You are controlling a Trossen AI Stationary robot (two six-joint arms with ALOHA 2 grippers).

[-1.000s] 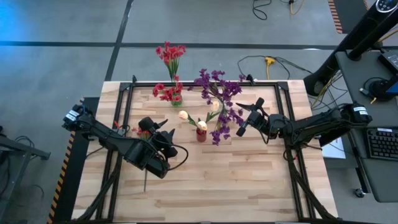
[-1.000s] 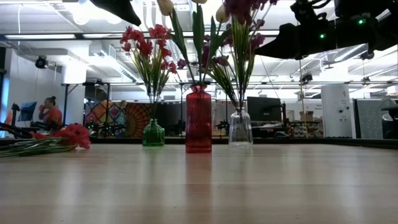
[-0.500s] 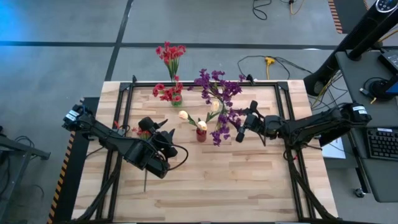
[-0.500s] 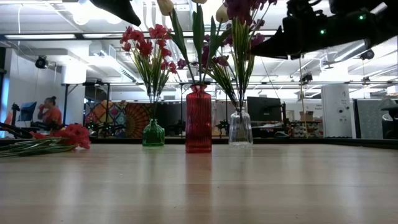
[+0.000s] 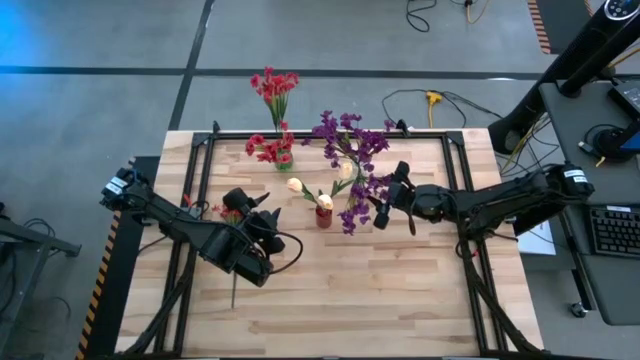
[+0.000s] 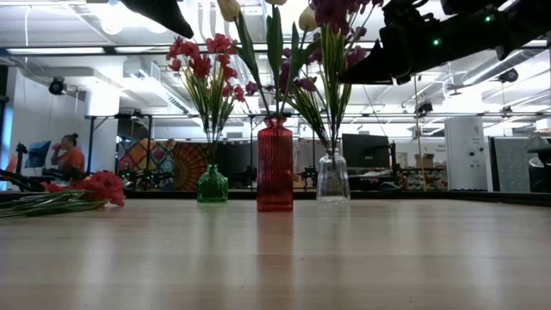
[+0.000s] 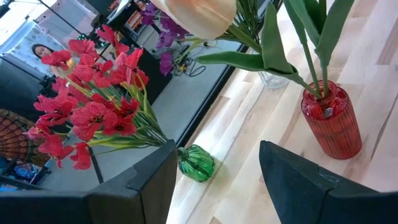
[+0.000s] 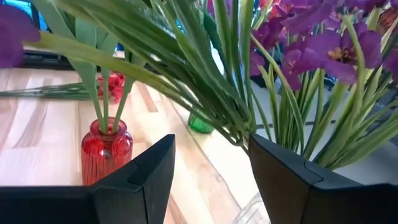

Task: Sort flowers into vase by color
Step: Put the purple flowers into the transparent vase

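On the table, green vase (image 6: 212, 185) red flowers (image 6: 200, 60), red vase (image 6: 275, 164) cream, both grippers parted, empty.

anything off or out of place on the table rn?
One thing: a red flower sprig lies flat on the table at its left edge, not in the green vase with the other red flowers. All three vases stand upright; nothing looks spilled or broken.
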